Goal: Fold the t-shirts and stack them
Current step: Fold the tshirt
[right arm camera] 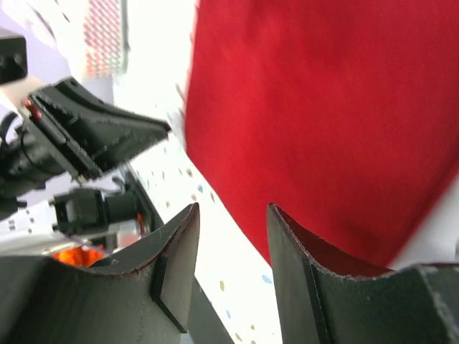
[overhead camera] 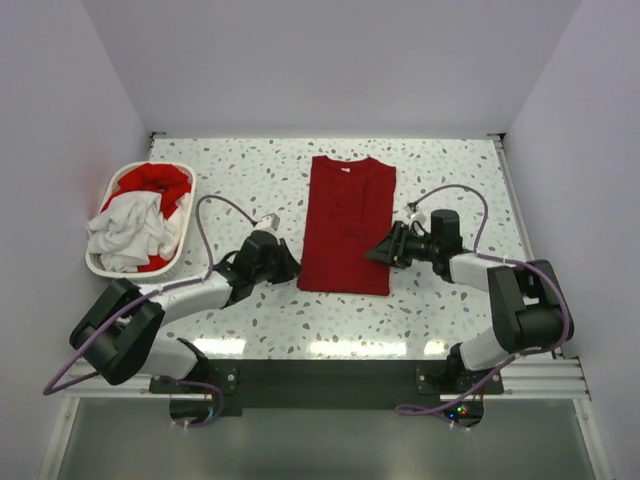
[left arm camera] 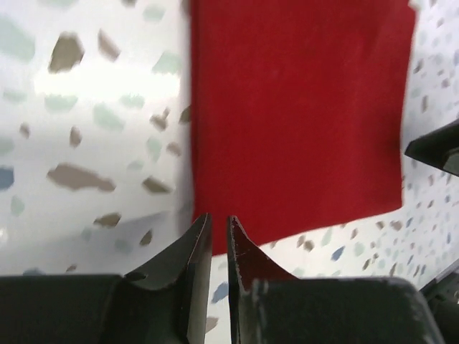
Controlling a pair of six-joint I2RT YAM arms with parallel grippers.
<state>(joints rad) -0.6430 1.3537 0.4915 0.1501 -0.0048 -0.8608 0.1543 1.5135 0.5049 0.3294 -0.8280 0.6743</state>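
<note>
A deep red t-shirt [overhead camera: 347, 225] lies flat in the middle of the table, folded into a long narrow rectangle, with a small white neck label [overhead camera: 345, 167] at its far end. My left gripper [overhead camera: 292, 268] is low by the shirt's near left corner; in the left wrist view [left arm camera: 219, 223] its jaws stand almost together with nothing between them, just off the red cloth [left arm camera: 294, 115]. My right gripper [overhead camera: 372, 253] is at the shirt's right edge near the near corner. It is open and empty [right arm camera: 233, 211], above the cloth [right arm camera: 323, 107]. A white t-shirt [overhead camera: 125, 230] and another red one [overhead camera: 155, 182] lie crumpled in the basket.
A white plastic laundry basket [overhead camera: 185, 215] stands at the left edge of the speckled table [overhead camera: 450, 180]. White walls close in the table on the left, back and right. The left gripper shows across the shirt in the right wrist view [right arm camera: 107, 132].
</note>
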